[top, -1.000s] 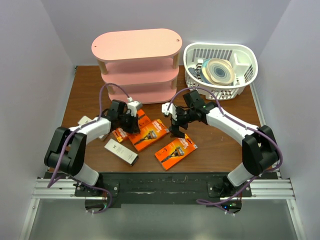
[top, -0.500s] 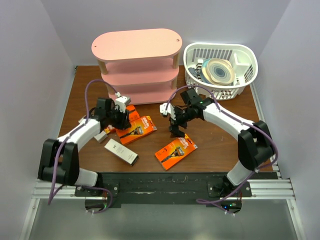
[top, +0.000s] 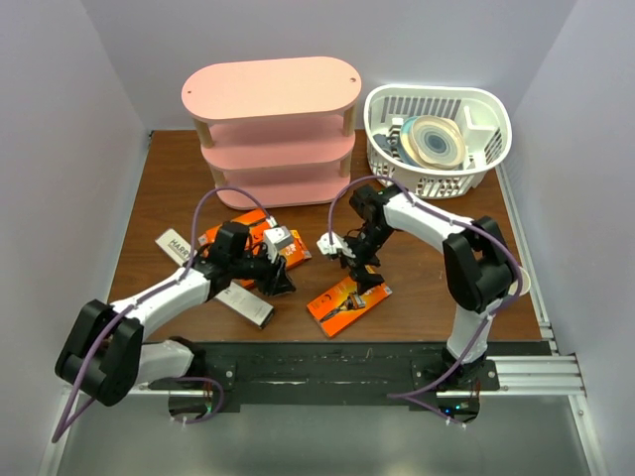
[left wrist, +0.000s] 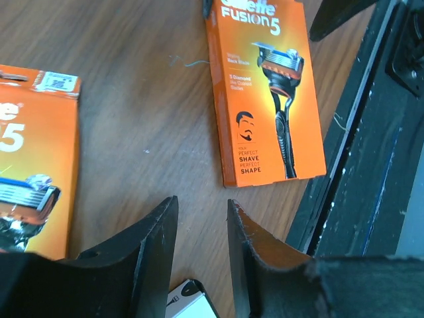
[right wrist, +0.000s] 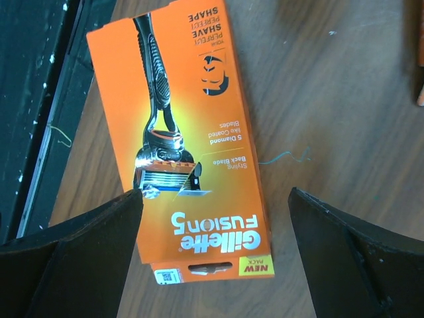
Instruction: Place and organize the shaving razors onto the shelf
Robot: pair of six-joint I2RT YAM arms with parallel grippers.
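The pink shelf (top: pixel 268 129) stands at the back with nothing on its boards. Of the shaving razors, one orange pack (top: pixel 347 302) (right wrist: pixel 192 152) lies near the front edge. My right gripper (top: pixel 355 264) (right wrist: pixel 215 199) hovers over its far end, open, with one finger on each side. Two more orange packs (top: pixel 236 226) (left wrist: pixel 30 179) lie partly under my left arm. One whitish box (top: pixel 177 244) lies at the left and another (top: pixel 250 307) (left wrist: pixel 189 301) near the front. My left gripper (top: pixel 280 282) (left wrist: pixel 202 209) is open over bare wood, facing the front pack (left wrist: pixel 268 93).
A white slatted basket (top: pixel 491 134) holding round discs stands at the back right beside the shelf. The black mounting rail (top: pixel 317 362) runs along the table's near edge, close to the front pack. Pale grey walls close in on both sides.
My left gripper dragged an orange pack leftward, opened and let it go, then swung toward the front. My right gripper has come down over the front pack.
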